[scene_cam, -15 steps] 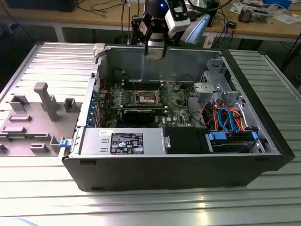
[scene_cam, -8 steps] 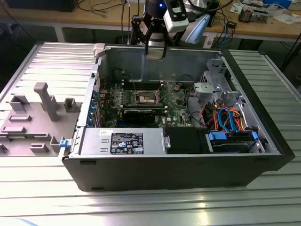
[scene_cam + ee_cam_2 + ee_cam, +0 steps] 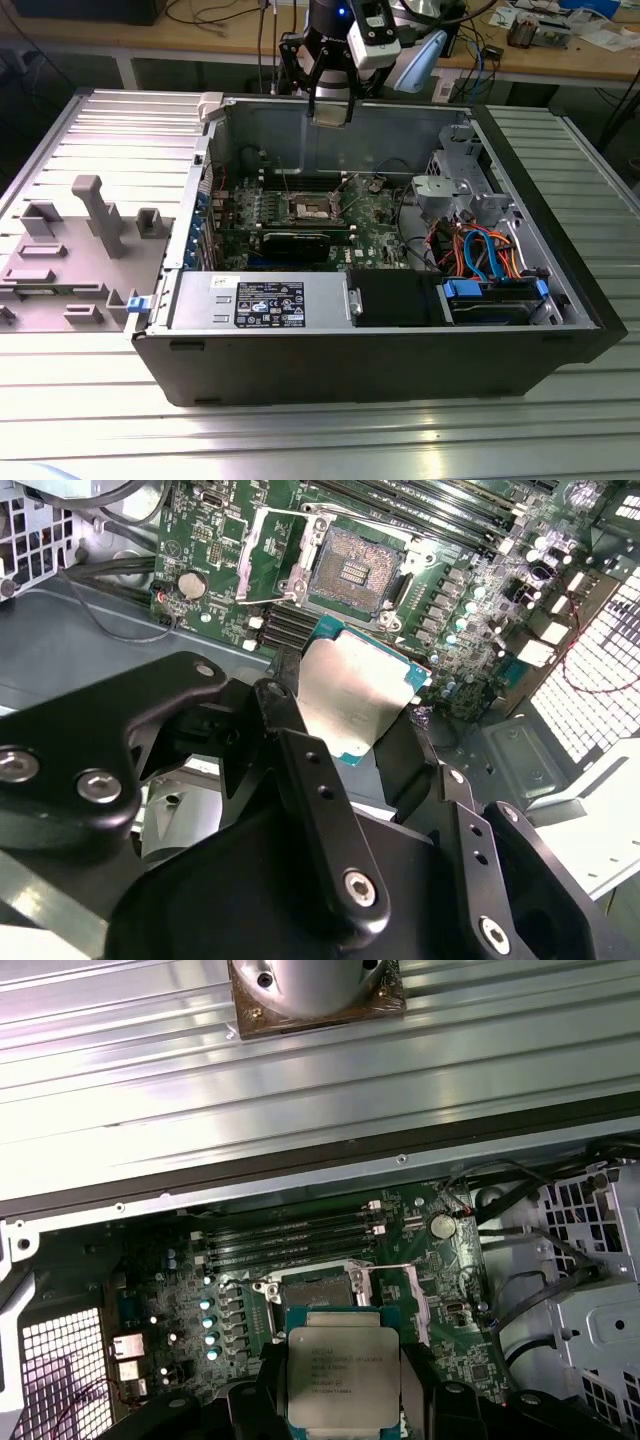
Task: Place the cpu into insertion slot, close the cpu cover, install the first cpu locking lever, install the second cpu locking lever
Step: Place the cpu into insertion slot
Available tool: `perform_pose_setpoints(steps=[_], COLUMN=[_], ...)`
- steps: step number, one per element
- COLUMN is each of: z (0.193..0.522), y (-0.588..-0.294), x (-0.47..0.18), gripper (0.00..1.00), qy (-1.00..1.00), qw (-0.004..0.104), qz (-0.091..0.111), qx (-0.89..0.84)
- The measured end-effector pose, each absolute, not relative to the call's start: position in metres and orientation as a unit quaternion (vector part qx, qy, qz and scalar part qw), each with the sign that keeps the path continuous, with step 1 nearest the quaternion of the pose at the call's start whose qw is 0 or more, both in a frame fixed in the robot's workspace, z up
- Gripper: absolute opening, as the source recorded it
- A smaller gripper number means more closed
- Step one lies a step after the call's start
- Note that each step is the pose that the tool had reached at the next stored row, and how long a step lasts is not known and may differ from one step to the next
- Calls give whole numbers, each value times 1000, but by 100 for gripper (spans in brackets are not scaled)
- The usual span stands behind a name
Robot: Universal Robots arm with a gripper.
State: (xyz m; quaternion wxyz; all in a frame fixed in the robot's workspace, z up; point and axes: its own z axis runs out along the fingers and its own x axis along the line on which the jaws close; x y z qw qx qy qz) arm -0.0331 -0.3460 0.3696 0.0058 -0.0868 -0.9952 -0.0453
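One cpu [image 3: 355, 695] is gripped by the jaws, silver top turned towards both wrist views. The jaws are parted no wider than the chip and are closed on two opposite edges of it. Nothing else is touched.

Edge grip: judged to be chosen so that the underside contacts are left free and the chip is kept flat for seating.

Case [image 3: 380, 370] is laid on its side on the table [image 3: 300, 440], open side up, so the board [image 3: 180, 1300] is presented face-up to an approach from above.

Slot [image 3: 355, 572]: dark centre exposed, nothing seated in it. Cover [image 3: 310, 558] is swung open and lies just beside the slot, so the way in is left unobstructed.

Position: in the exterior view the arm is seen above the far wall of the case, well clear of the board. In the first wrist view the cpu [image 3: 342, 1380] overlaps the slot [image 3: 312, 1288] by line of sight alone; it is not in contact. Placement is judged not yet done; cover not yet closed.
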Motion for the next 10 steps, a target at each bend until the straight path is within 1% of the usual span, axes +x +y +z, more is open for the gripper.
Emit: perform_pose_setpoints(steps=[10], z=[368], y=[-346], x=[-33], gripper=[54], qy=[-991], qw=[4], qz=[-46], qx=[-129])
